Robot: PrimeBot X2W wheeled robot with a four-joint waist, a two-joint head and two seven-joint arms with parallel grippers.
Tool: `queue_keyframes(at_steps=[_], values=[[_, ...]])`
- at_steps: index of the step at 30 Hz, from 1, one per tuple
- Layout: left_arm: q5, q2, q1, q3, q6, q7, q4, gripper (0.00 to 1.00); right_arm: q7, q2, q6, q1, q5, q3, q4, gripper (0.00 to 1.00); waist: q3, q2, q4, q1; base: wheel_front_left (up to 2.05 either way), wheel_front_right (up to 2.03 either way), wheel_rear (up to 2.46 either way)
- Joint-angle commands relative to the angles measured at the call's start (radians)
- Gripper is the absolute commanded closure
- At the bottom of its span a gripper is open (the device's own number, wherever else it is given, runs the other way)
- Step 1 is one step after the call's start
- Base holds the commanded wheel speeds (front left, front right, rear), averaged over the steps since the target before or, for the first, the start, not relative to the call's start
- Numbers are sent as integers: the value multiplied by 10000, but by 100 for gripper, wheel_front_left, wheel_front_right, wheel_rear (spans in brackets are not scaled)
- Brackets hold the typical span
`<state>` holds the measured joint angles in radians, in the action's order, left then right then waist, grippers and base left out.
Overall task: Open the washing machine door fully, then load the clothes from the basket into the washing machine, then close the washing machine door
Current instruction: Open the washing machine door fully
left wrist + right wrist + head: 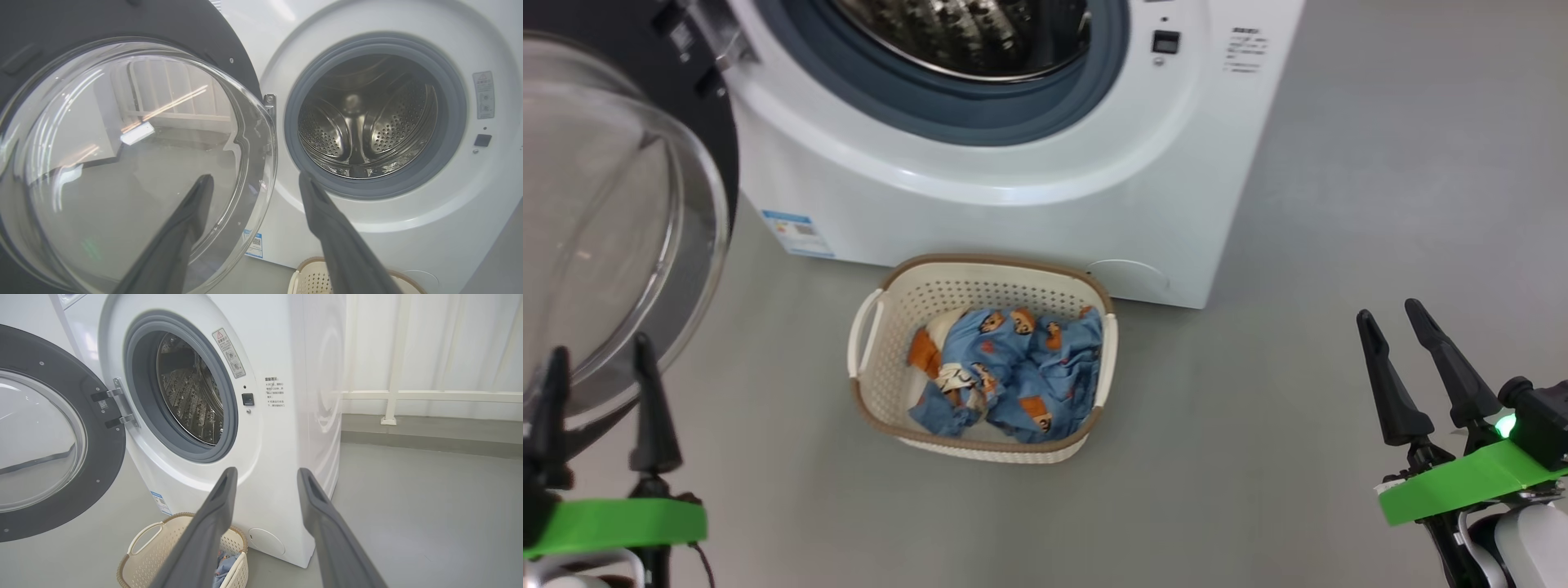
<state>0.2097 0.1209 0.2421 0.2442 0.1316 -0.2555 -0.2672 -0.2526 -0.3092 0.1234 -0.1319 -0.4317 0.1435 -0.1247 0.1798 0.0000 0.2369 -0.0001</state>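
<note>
Left gripper and right gripper both stand fingers apart, empty; the washing machine carries a blue sticker (print too small to read)

plain grey floor, sheer white curtain across the back, white rail before it, soft even light

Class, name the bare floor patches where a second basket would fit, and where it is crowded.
Free: the grey floor between the cream perforated basket and the right gripper, and the strip nearer the robot. Crowded: the gap between basket and white front-loading washing machine, and the left, where the open black-rimmed glass door overhangs.
</note>
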Motion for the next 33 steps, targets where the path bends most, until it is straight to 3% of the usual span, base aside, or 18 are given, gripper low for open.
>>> queue_keyframes(at_steps=[1, 18, 33], values=[[83, 246, -143, 53, -11, -63, 475, 0, -92, -64, 73, 132, -21, 112, 249, 24, -198, 0, -549, 1, 0, 0, 0], [569, 391, -801, -1306, -10, -63, 800, 0, -92, 121, 73, 171, 4, -28, 305, 25, -231, 0, -2374, 1, 0, 0, 0], [1168, 333, -1355, -1140, -10, -63, 863, 0, -92, 304, 73, 414, 6, -199, 360, 25, -292, 0, -3279, 1, 0, 0, 0]])
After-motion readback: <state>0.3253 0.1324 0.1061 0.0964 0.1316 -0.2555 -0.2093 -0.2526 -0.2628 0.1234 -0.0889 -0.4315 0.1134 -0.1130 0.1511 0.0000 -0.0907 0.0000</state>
